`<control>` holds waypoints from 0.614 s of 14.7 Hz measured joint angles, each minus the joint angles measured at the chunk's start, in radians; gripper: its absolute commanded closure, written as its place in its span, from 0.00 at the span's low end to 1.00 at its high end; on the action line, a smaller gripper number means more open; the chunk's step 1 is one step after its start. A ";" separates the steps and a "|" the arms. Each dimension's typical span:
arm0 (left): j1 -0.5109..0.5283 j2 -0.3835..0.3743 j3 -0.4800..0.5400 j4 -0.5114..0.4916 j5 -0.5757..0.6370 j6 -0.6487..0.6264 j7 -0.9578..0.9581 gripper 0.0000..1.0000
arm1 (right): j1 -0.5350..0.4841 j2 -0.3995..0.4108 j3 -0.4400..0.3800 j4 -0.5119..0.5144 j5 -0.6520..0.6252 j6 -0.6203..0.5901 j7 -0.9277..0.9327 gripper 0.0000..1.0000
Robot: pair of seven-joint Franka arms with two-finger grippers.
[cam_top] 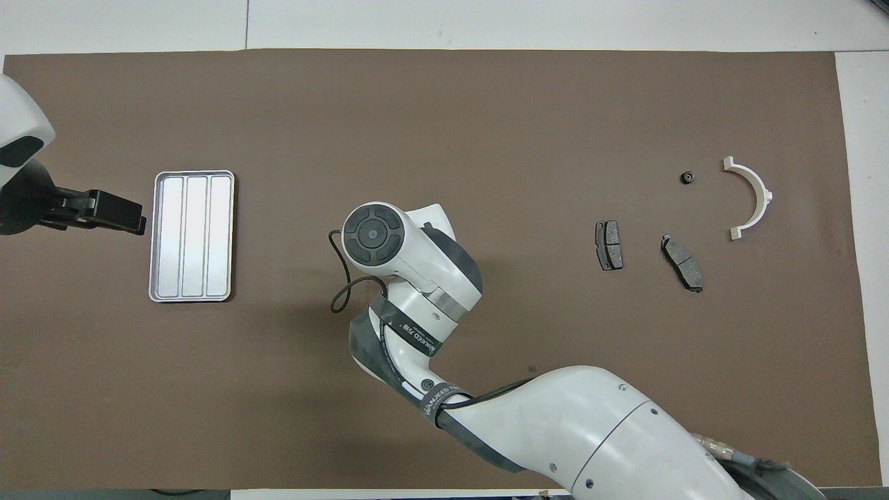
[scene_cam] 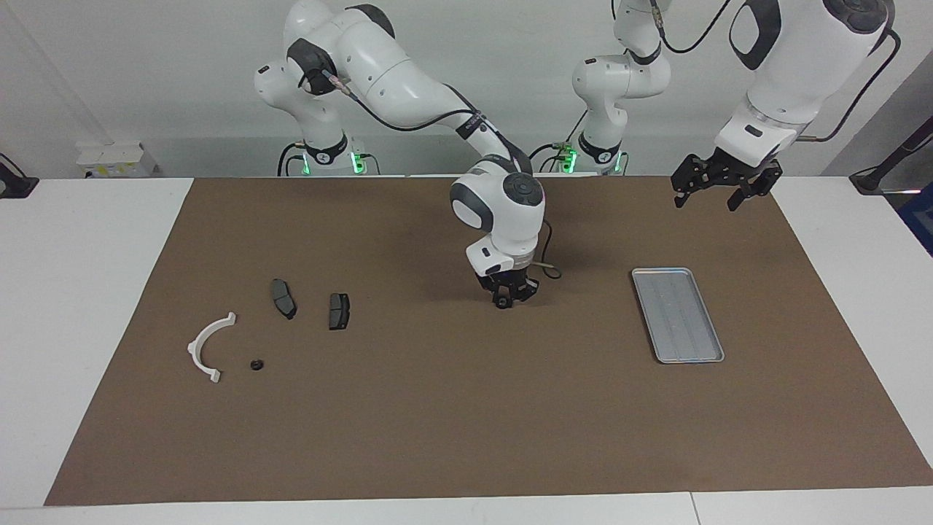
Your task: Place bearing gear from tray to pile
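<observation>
- The tray [scene_cam: 678,313] lies bare toward the left arm's end of the brown mat [scene_cam: 466,437], so the bearing gear [scene_cam: 502,301] has already left it.
- That gear sits at mid-mat, low at the mat's surface, between the fingertips of the right gripper [scene_cam: 504,297], which are drawn in around it; I judge it grasped, though whether it has lifted clear I cannot tell.
- It looks like a small, dark, round part with a stubby hub (in the overhead view the arm's wrist [cam_top: 375,232] hides it).
- Left to do, as I judge it: carry the gear toward the right arm's end and set it down among the pile.
- The pile: a white curved arc [scene_cam: 208,346], two dark pads [scene_cam: 283,297] [scene_cam: 338,310] and another small dark gear [scene_cam: 256,364], which in the facing view lies at about four o'clock from the arc.
- The left gripper [scene_cam: 716,195] waits with fingers spread, holding nothing, raised over the mat at about twelve o'clock from the tray in the facing view.
</observation>
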 measured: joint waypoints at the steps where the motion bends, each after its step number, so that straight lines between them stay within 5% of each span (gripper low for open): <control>1: 0.000 0.000 0.000 0.000 0.000 0.000 0.000 0.00 | 0.000 0.000 -0.001 0.003 0.000 -0.010 0.000 1.00; 6: 0.000 0.000 0.000 0.000 0.000 0.000 0.000 0.00 | -0.032 -0.025 -0.005 0.109 -0.001 -0.191 -0.009 1.00; 9: 0.000 0.000 0.000 0.000 0.000 0.001 0.000 0.00 | -0.110 -0.099 -0.005 0.140 -0.001 -0.283 -0.171 1.00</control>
